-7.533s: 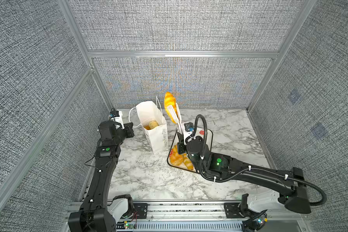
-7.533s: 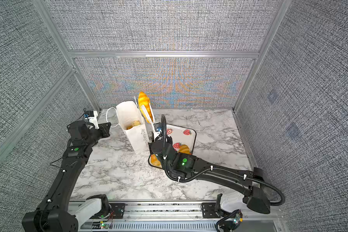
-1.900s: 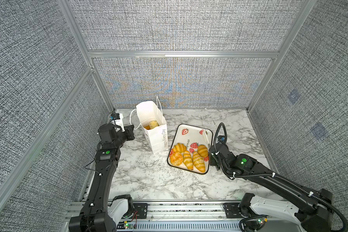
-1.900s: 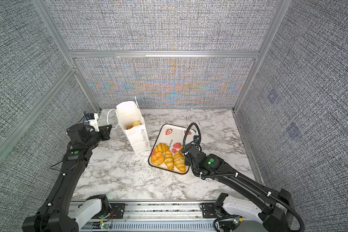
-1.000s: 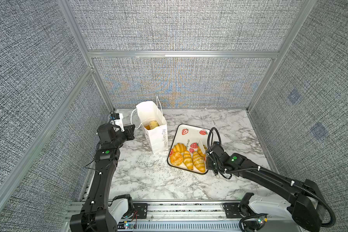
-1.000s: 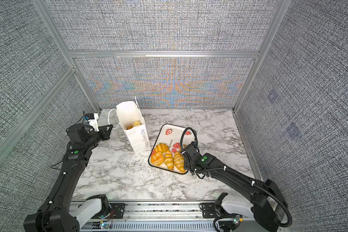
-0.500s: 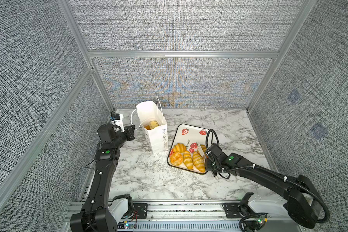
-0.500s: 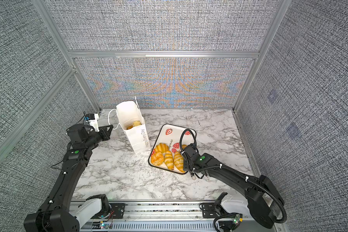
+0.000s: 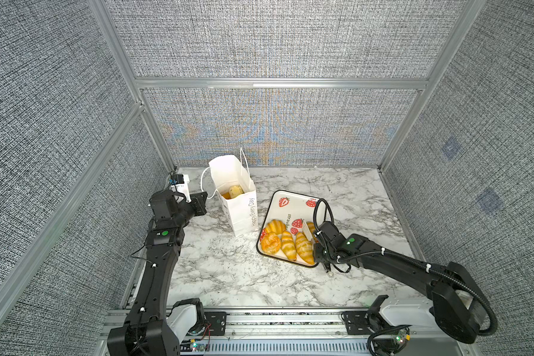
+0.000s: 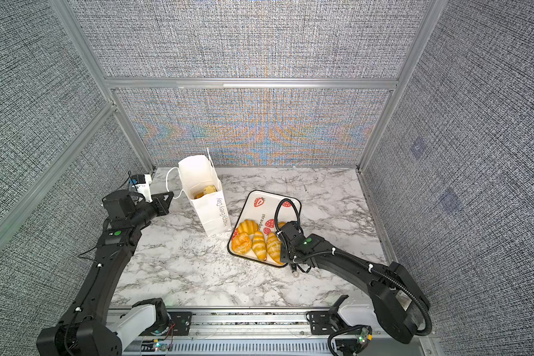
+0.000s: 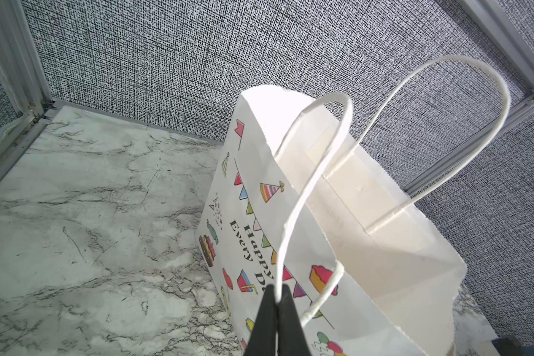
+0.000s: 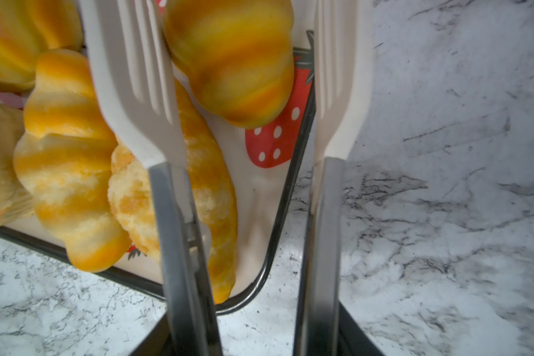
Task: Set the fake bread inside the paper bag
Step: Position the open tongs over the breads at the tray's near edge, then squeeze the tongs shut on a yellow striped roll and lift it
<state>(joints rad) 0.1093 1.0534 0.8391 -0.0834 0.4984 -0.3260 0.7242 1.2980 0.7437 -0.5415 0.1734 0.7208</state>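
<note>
The left hand (image 11: 276,297) was pinched together on a cord handle (image 11: 293,197) of the paper bag (image 9: 240,209). The bag stood upright and open on the marble bench (image 9: 228,271), just left of the strawberry-printed tray (image 9: 293,203) in both top views. 2 pieces of fake bread lay inside the bag, a pale roll (image 9: 236,189) and an orange piece (image 9: 225,194) touching it.

The right hand (image 9: 309,229) hung low over the tray's right side, with 2 white slotted blades (image 12: 130,77) on its metal arms. In the right wrist view the blades stood apart with a striped croissant (image 12: 232,61) between them. The croissant touched 1 blade, and a clear gap separated it from the other.

4 more pieces lay packed together on the tray's near half: a round swirl (image 9: 270,243), 2 long croissants (image 9: 287,245) side by side, and a plump croissant (image 9: 275,226) just behind the swirl.
</note>
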